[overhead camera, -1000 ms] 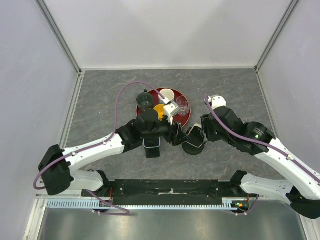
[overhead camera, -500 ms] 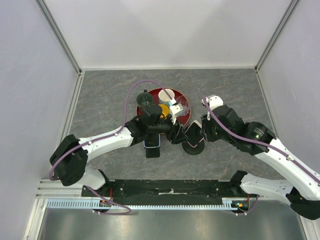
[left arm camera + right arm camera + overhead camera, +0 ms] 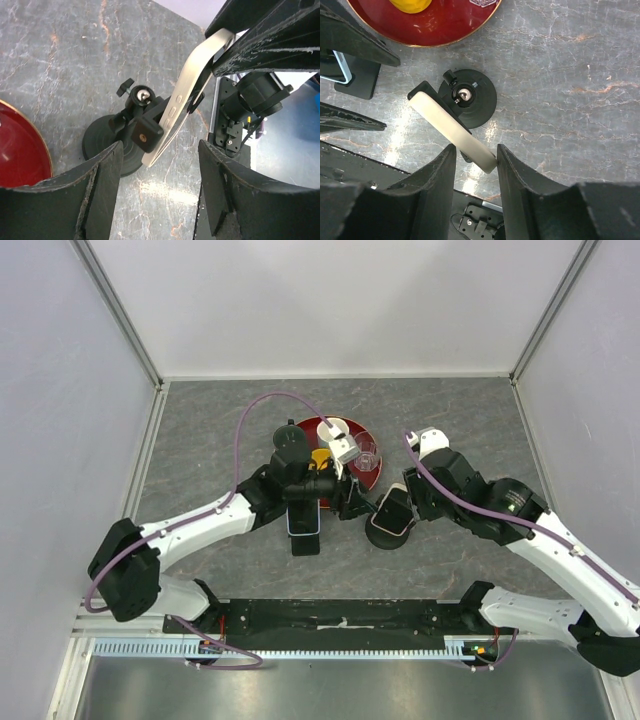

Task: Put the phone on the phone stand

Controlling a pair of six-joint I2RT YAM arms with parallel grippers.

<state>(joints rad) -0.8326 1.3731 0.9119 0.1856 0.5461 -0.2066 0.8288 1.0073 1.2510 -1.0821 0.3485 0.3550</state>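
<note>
From above, the phone stand (image 3: 383, 537) sits near the middle of the tabletop (image 3: 200, 430), towards its near edge and just beside the red plate (image 3: 372, 478). The phone (image 3: 393, 510) leans on it, with the right gripper (image 3: 408, 502) at its upper end and the left gripper (image 3: 348, 504) close on the other side.

Left wrist view: the left gripper (image 3: 160, 146) hangs wide open and empty above the stand. The phone (image 3: 192, 87) shows edge-on, its lower part against the stand's clamp (image 3: 145, 135).

Right wrist view: the right gripper (image 3: 476, 150) straddles the phone's (image 3: 445, 122) free end, jaws partly apart; whether they press it I cannot tell. To do this well, I judge the phone should be seated squarely in the clamp before any letting go, with the left claw kept clear of the stand
</note>
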